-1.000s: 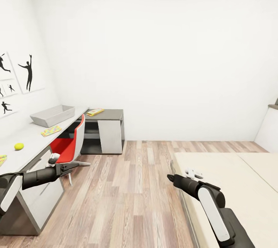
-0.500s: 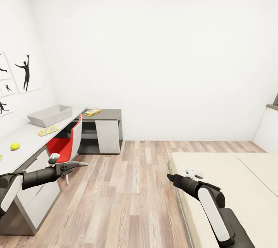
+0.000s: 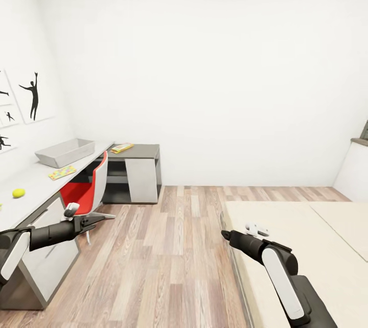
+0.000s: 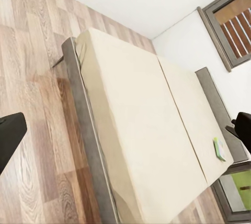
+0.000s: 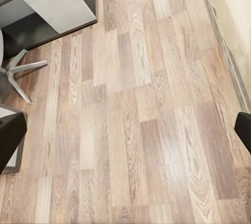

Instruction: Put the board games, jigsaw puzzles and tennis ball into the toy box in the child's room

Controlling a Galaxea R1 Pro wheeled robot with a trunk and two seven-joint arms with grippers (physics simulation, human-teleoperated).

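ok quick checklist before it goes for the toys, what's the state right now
1. Left pincer empty: ok, open, nothing between its fingers.
2. Right pincer empty: ok, open over bare floor.
3. Toy box located: ok, on the table.
4. Tennis ball and jigsaw puzzle located: ok, both on the table.
5. Second puzzle located: ok, on the table.
6. Toys within reach: not ok, both arms hang over the floor.

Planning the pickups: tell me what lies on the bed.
In the left wrist view, one pale green flat box lies on the bed near the headboard. Its print is unreadable; the mattress's near end is cut off.
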